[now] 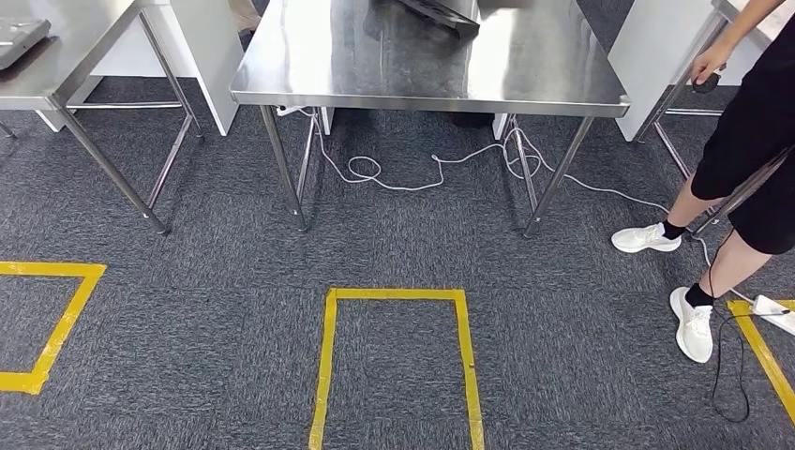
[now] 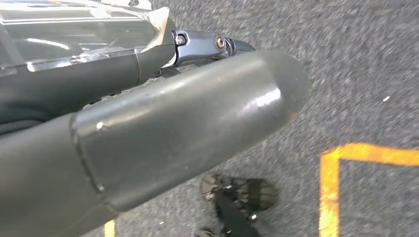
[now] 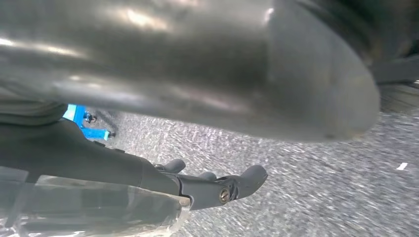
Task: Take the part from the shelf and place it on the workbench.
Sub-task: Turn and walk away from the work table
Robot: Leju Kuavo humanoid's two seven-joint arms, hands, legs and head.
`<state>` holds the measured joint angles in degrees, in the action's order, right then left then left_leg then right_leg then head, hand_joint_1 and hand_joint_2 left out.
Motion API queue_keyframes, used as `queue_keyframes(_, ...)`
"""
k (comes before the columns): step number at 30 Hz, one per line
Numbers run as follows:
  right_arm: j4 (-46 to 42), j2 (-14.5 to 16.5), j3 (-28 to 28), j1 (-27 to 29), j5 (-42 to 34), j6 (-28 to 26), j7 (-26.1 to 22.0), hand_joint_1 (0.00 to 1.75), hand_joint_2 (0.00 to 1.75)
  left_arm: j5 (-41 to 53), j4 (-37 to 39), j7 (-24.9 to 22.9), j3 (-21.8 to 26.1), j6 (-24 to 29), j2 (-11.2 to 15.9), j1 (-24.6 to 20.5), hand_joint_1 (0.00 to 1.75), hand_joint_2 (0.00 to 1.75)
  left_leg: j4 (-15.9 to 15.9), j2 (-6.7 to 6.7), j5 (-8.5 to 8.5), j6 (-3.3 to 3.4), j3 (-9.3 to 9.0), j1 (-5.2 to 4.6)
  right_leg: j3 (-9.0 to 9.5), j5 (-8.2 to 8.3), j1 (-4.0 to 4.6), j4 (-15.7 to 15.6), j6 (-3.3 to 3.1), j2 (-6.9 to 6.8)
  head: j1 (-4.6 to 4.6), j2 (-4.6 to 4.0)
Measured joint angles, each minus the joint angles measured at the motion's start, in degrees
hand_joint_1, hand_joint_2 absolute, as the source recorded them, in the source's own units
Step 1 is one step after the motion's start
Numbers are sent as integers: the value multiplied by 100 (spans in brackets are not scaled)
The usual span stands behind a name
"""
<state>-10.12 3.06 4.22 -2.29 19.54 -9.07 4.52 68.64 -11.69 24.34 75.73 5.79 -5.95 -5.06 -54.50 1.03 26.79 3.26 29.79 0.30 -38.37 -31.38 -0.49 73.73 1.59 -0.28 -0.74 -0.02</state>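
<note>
Person [image 1: 750, 159] right of workbench [image 1: 422, 75], cable [image 1: 422, 173] beneath

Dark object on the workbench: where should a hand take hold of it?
Likely the dark object's near end. It lies slanted with that end nearest the robot. The rest runs out of the picture, so other grips cannot be judged.

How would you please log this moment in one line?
left hand: holds part | right hand: holds part | workbench: ahead | person: right of workbench
</note>
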Motion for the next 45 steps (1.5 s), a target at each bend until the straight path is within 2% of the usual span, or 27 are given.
queue_keyframes(1, 0, 0, 11, -3, 4, 0, 1, 0, 0, 11, 1, -5, -3, -9, -1, 0, 0, 0, -19, 10, -81, -19, 121, 3, 196, 141, -14, -91, 77, 0, 1, 0)
queue_keyframes(2, 0, 1, 19, -4, 9, 0, 2, 0, 0, 22, 2, -10, -7, -17, -2, -1, 0, 0, -48, 14, -155, -43, 223, 6, 488, 243, -24, -373, 133, 0, 1, 0)
queue_keyframes(3, -1, 3, 25, -8, 16, 0, 2, 0, 0, 33, 3, -17, -11, -23, -3, -3, 0, 0, -89, 12, -216, -72, 319, 1, 887, 240, -22, -831, 149, 1, -6, 0)
queue_keyframes(4, -2, 5, 32, -16, 22, 0, 2, 0, 0, 43, 4, -25, -14, -25, -5, -4, 0, 0, -140, 12, -273, -105, 393, -6, 1247, 142, -10, -1341, 125, 9, -6, 0)
queue_keyframes(5, -3, 8, 38, -25, 28, 0, 2, 0, 0, 48, 4, -28, -16, -25, -7, -7, 0, 0, -179, 14, -329, -139, 442, -15, 1487, 28, 4, -1720, 88, 16, -5, 0)
queue_keyframes(6, -4, 14, 44, -35, 32, 0, 1, 0, 0, 51, 4, -32, -17, -24, -7, -9, 0, 0, -212, 15, -378, -169, 488, -20, 1612, -67, 23, -1952, 52, 24, -4, 0)
queue_keyframes(8, -1, 24, 48, -33, 35, 0, 0, 0, 0, 55, 4, -34, -17, -23, -3, -11, 0, 0, -283, 2, -415, -220, 563, 0, 1513, -67, -18, -1952, -14, 17, 15, 0)
queue_keyframes(9, 1, 29, 49, -25, 35, 0, 0, 0, 0, 56, 4, -37, -17, -23, -1, -7, 0, 0, -367, -16, -304, -246, 608, 17, 1467, -38, -39, -1930, -59, 6, 26, 0)
queue_keyframes(12, 4, 39, 50, 0, 40, 0, -2, 0, 0, 114, 4, -40, -33, 100, 0, 7, 0, 0, -1117, -56, 493, -328, 788, 60, 1303, 104, -24, -1915, -231, -43, 76, 0)
queue_keyframes(13, 4, 43, 50, 4, 45, 0, -3, 0, 0, 147, 4, -43, -55, 195, 1, 7, 0, 0, -1463, -59, 668, -348, 843, 68, 1240, 156, -4, -1910, -262, -54, 84, 0)
queue_keyframes(14, 4, 46, 50, 4, 51, 0, -4, 0, 0, 178, 4, -54, -83, 295, 1, 7, 0, 0, -1725, -60, 687, -360, 862, 77, 1175, 204, 12, -1902, -267, -60, 84, 0)
queue_keyframes(15, 4, 48, 50, 5, 60, 0, -4, 0, 0, 202, 4, -70, -110, 376, 1, 7, 0, 0, -1840, -60, 578, -366, 814, 89, 1108, 247, 22, -1887, -260, -64, 86, 0)
queue_keyframes(16, 4, 49, 50, 6, 68, -1, -4, 0, 0, 215, 4, -90, -132, 439, 1, 7, 0, 0, -1749, -60, 402, -367, 669, 101, 1043, 283, 25, -1864, -243, -65, 86, 0)
queue_keyframes(17, 4, 51, 51, 6, 76, -1, -4, 0, 0, 226, 4, -107, -145, 474, 1, 5, 0, 0, -1472, -60, 247, -365, 433, 116, 997, 309, 25, -1830, -223, -64, 86, 0)
queue_keyframes(18, 4, 54, 51, 6, 84, -2, -4, 0, 0, 230, 4, -116, -154, 492, 0, 0, 0, 0, -1088, -67, 197, -362, 150, 119, 932, 328, 32, -1793, -200, -64, 90, 0)
queue_keyframes(19, 4, 58, 52, 4, 89, -3, -4, 0, 0, 233, 4, -122, -159, 503, 0, -8, 0, 0, -729, -81, 213, -351, -85, 114, 887, 345, 40, -1756, -172, -63, 83, 0)
queue_keyframes(21, 4, 65, 55, -5, 97, -5, -4, 0, 0, 238, 4, -126, -167, 509, -2, -20, 0, 0, -333, -106, 342, -304, -282, 75, 822, 392, 55, -1708, -98, -68, 79, 0)
queue_keyframes(24, 4, 70, 58, -18, 107, -7, -4, 0, 0, 242, 4, -133, -195, 511, -10, -14, 0, 0, -231, -94, 306, -163, -211, 49, 717, 399, 50, -1609, 6, -62, 70, 0)
queue_keyframes(26, 5, 68, 61, -9, 117, -7, -3, 0, 0, 242, 4, -137, -220, 509, -22, -8, 0, 0, -219, -92, 272, -130, -158, 6, 636, 309, 68, -1587, -69, -39, 31, 0)
queue_keyframes(28, 6, 68, 67, 1, 131, -10, -1, 0, 0, 242, 4, -145, -237, 507, -28, -2, 0, 0, -235, -105, 268, -125, -127, -74, 621, 408, 60, -1666, -52, -13, 11, 0)
queue_keyframes(30, 5, 69, 79, 3, 137, -18, 0, 0, 0, 241, 4, -154, -243, 505, -30, 0, 0, 0, -240, -104, 246, -84, -111, -112, 607, 551, 30, -1687, 29, 3, 26, 0)
queue_keyframes(35, 7, 70, 92, 10, 135, -85, -6, 0, 0, 240, 4, -161, -245, 490, -36, 0, 0, 0, -245, -102, 209, -39, -85, -126, 620, 602, 14, -1706, 50, 7, 15, 0)
queue_keyframes(39, 7, 91, 92, 11, 122, -122, -15, 0, 0, 254, 4, -159, -249, 472, -39, -7, 0, 0, -196, -57, 111, 57, -71, -101, 604, 637, -43, -1733, 160, 29, 23, 0)
queue_keyframes(41, 7, 97, 92, 7, 114, -125, -18, 0, 0, 272, 4, -162, -251, 467, -44, -8, 0, 0, -131, 3, 51, 94, -44, -44, 408, 382, -30, -1347, 113, 31, -2, 0)
queue_keyframes(43, 7, 104, 92, 11, 107, -125, -19, 0, 0, 281, 4, -167, -252, 463, -46, -7, 0, 0, -132, 71, 36, 96, -1, -37, 63, 11, -37, -550, 54, 32, -23, 0)
queue_keyframes(44, 8, 105, 92, 19, 105, -125, -19, 0, 0, 283, 4, -168, -252, 462, -46, -7, 0, 0, -133, 112, 31, 89, 16, -37, -67, -109, -40, -215, 55, 31, -23, 0)
queue_keyframes(45, 8, 105, 92, 28, 104, -125, -18, 0, 0, 284, 4, -169, -252, 461, -46, -7, 0, 0, -135, 154, 27, 81, 27, -37, -100, -144, -44, -70, 78, 29, -22, 0)
